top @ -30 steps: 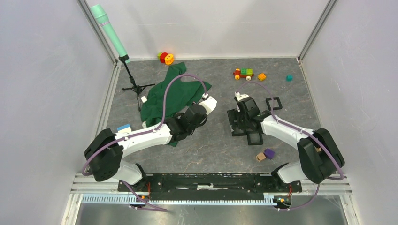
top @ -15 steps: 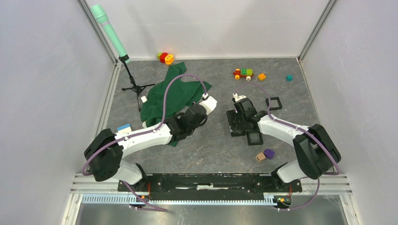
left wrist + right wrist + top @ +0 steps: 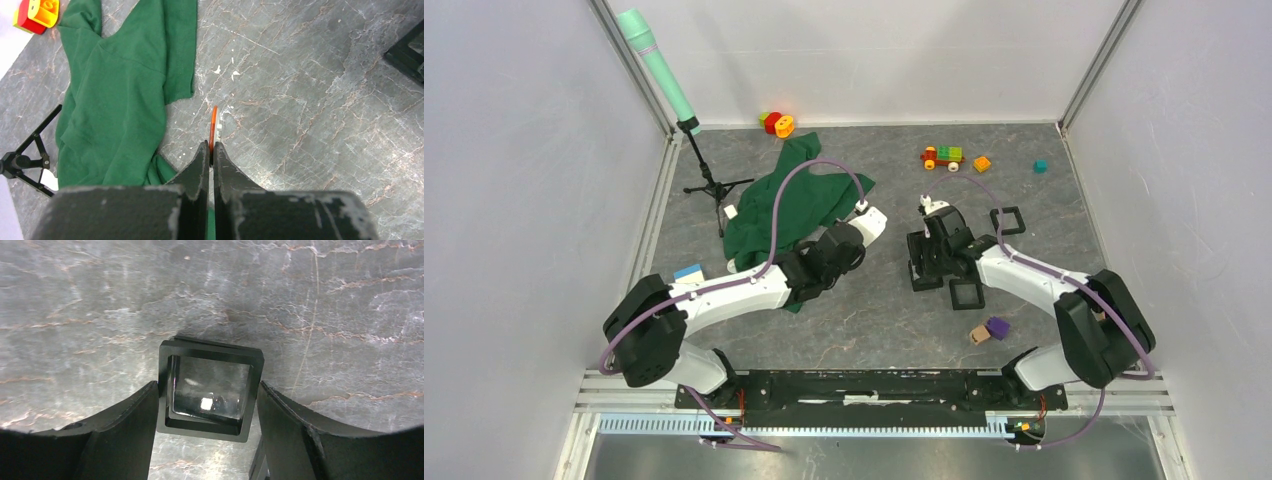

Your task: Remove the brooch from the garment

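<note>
The left gripper (image 3: 210,149), pressed together, pinches the brooch (image 3: 214,125) (a thin orange-rimmed white disc, seen edge-on) over bare grey marbled tabletop (image 3: 310,100), just beside the rumpled green garment (image 3: 115,100). The right gripper (image 3: 209,386) is spread astride a black square glazed frame (image 3: 209,395); whether it grips is unclear. More black frames (image 3: 1007,220), toy blocks (image 3: 989,328) and a black tripod (image 3: 709,185) lie nearby, enclosed by white walls (image 3: 524,150).

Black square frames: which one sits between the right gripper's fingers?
The frame with the glossy pane, flanked by the fingers of the right gripper. The hollow frame beyond the arm and the frame nearer the bases lie outside it.
</note>
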### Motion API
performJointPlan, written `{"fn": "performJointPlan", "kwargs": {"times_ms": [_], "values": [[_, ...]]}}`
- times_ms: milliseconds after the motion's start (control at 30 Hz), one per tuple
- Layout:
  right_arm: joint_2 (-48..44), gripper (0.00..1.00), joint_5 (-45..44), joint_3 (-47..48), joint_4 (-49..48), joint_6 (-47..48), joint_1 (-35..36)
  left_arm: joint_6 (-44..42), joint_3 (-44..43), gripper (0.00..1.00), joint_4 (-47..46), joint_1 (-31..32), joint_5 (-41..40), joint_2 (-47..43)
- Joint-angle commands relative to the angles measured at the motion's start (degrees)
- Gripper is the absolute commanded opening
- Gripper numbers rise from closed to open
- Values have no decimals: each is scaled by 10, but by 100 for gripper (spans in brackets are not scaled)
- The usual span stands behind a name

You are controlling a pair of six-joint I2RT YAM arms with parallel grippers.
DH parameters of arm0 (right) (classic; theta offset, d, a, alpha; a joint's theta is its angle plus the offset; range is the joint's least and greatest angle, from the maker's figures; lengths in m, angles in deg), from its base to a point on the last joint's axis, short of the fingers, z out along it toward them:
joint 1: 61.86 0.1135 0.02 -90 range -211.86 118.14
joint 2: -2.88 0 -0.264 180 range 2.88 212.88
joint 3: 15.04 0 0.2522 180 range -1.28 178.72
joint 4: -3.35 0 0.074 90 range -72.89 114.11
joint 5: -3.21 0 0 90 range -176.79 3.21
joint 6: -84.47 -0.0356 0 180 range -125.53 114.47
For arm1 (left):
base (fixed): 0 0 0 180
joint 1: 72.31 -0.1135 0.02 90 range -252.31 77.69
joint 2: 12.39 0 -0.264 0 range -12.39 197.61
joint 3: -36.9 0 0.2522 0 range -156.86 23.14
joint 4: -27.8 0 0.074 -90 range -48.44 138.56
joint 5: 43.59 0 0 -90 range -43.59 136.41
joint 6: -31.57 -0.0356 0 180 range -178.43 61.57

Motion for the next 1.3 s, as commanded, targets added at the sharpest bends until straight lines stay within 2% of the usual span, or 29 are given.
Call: {"fn": "performJointPlan", "kwargs": {"times_ms": [0, 167, 333, 400, 500, 667, 767, 967, 1100, 1267], "values": [[-54, 67, 82, 6, -44, -19, 1, -10, 17, 2, -52, 2, 23, -23], [-82, 68, 203, -26, -103, -59, -3, -22, 59, 2, -121, 2, 71, -55], [-76, 68, 270, -48, -143, -84, -18, -126, 209, 2, -363, 3, 194, -91], [-69, 67, 301, -66, -179, -100, -27, -131, 243, 2, -420, 4, 182, -100], [-63, 67, 343, -93, -233, -129, -44, -136, 242, 2, -392, 4, 176, -115], [-42, 66, 417, -118, -319, -177, -64, -153, 222, 2, -300, 3, 254, -120], [-28, 65, 438, -124, -347, -204, -70, -187, 255, 2, -322, 5, 294, -127], [0, 65, 480, -153, -436, -273, -81, -257, 324, 2, -428, 5, 351, -127], [20, 63, 511, -184, -521, -334, -84, -257, 321, 2, -451, 5, 337, -101], [20, 63, 513, -190, -527, -333, -84, -247, 327, 2, -497, 6, 347, -77]]}}
